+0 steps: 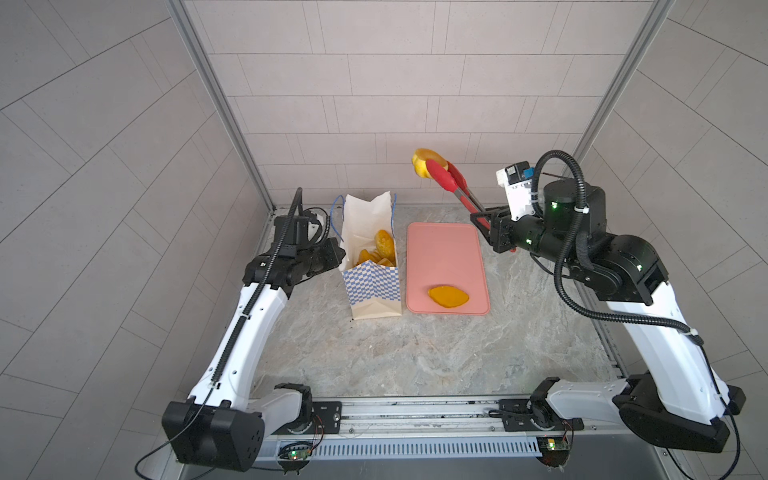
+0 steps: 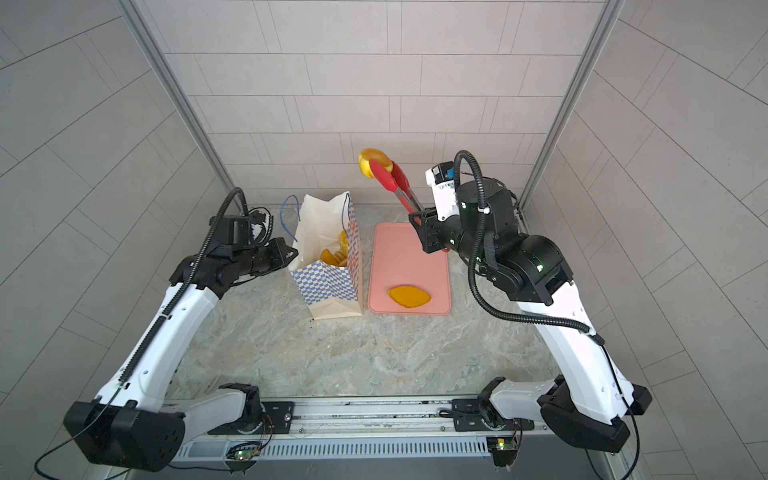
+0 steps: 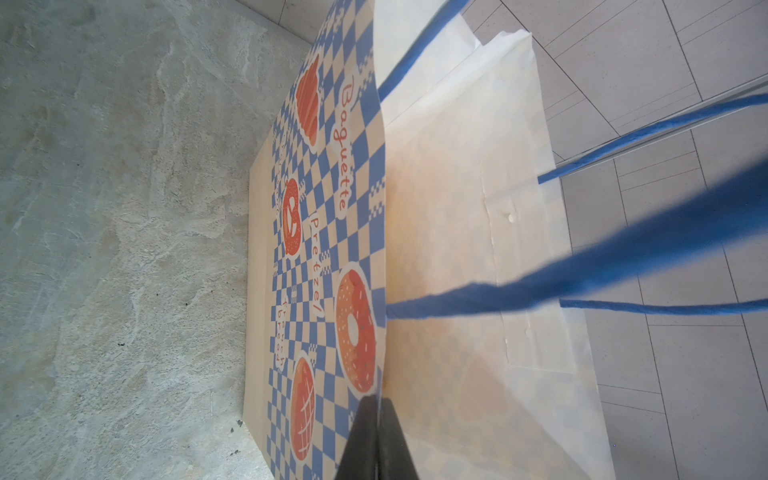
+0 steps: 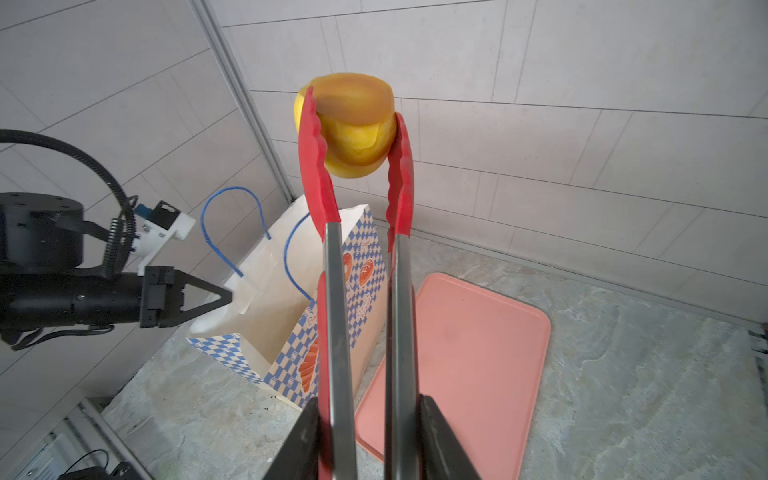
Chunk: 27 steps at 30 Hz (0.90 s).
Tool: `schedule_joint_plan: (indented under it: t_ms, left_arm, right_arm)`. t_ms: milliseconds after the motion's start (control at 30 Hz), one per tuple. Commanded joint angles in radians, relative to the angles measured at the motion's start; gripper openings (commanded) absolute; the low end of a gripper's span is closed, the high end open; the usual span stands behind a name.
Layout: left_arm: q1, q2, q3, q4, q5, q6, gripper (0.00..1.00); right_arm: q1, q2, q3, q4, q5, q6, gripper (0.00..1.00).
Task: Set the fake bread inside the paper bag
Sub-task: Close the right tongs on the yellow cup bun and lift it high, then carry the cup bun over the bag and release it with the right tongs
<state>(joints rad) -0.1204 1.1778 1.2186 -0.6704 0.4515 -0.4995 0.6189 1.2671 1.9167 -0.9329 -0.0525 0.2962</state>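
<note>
Fake bread [image 1: 448,296]: two outside bag [image 1: 371,286], maybe three inside.

You're in a lab robot cell: grey panel walls [image 1: 374,104] at 9, 12 and 3 o'clock box in a marble-look table [image 1: 415,353], framed by aluminium posts [image 1: 222,104]. At 6 o'clock a metal rail [image 1: 415,409] carries two arms [image 1: 245,332], with bare circuit boards [image 1: 296,454] and exposed cables [image 1: 559,274].

Tray [image 1: 440,253] just right of paper bag [image 1: 371,286]; one bread [image 1: 448,296] on tray, several in bag
</note>
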Motion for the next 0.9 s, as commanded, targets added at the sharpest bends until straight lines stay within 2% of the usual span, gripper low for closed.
schedule_joint_plan:
  t_ms: [0, 267, 533, 867]
  left_arm:
    - [-0.005, -0.011, 0.01, 0.006, 0.007, -0.001, 0.0]
    - [-0.005, -0.015, 0.007, 0.006, 0.006, -0.003, 0.0]
    - [-0.005, -0.017, 0.007, 0.003, 0.003, -0.003, 0.0]
    - [-0.005, -0.021, 0.006, 0.002, 0.003, -0.002, 0.0]
  right_arm:
    - [0.037, -0.008, 0.029, 0.073, -0.035, 0.008, 0.35]
    - [0.147, 0.038, 0.063, 0.044, 0.005, -0.029, 0.35]
    - [0.299, 0.126, 0.142, -0.041, 0.151, -0.098, 0.35]
    - [0.369, 0.188, 0.147, -0.094, 0.25, -0.123, 0.34]
